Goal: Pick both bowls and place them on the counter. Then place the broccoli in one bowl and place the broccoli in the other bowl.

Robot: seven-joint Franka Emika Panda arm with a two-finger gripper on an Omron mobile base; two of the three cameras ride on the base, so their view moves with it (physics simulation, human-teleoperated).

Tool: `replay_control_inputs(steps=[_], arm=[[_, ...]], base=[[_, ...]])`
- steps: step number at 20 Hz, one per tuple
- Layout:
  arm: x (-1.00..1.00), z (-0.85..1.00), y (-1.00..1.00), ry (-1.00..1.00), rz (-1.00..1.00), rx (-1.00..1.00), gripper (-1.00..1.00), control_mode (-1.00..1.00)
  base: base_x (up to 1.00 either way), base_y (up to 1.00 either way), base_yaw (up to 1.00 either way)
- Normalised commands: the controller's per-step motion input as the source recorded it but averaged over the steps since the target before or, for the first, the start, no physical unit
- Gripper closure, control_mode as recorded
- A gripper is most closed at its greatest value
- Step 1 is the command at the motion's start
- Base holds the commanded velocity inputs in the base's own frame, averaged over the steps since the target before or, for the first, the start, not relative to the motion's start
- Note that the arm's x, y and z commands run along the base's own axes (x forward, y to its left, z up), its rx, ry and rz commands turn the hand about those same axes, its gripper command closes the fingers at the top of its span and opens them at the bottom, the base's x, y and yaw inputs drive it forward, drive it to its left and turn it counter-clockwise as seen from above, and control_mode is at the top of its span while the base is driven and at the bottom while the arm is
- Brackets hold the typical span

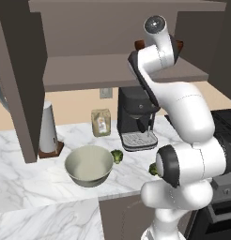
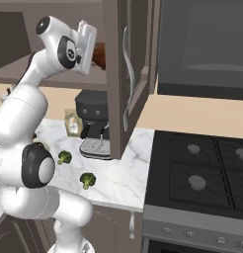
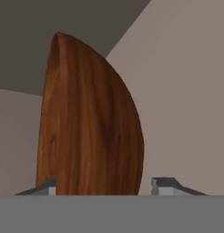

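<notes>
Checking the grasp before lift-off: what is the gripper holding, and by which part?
Cannot tell: the gripper straddles the glossy red-brown bowl at its rim, contact unclear.

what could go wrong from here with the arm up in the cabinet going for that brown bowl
The hand straddles the red-brown bowl off centre, one finger at its wall and the other apart, so closing may tip or push it rather than grip it.

The bowl sits high on the shelf. If it slips, it could fall toward the coffee machine, the grey bowl or the broccoli on the counter.
</notes>
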Motion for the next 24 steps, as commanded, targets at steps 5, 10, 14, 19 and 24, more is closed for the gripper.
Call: replay_control_inputs(steps=[5,10,14,19,24], arm=[[-0.13,-0.25,-0.02,0.00,0.00,0.01,1.00,-1.00],[-0.54,-0.15,0.03,-0.05,0.04,0.11,1.00,-1.00],[-0.63,0.00,0.14,-0.09,0.05,0.13,1.00,-1.00],[-0.63,0.06,0.05,0.00,0.04,0.18,1.00,-1.00],[-0.56,-0.01,0.14,0.18,0.02,0.14,1.00,-1.00]], base=[[0.00,0.00,0.00],[0.00,0.00,0.00],[0.00,0.00,0.00],[0.00,0.00,0.00],[0.00,0.00,0.00]])
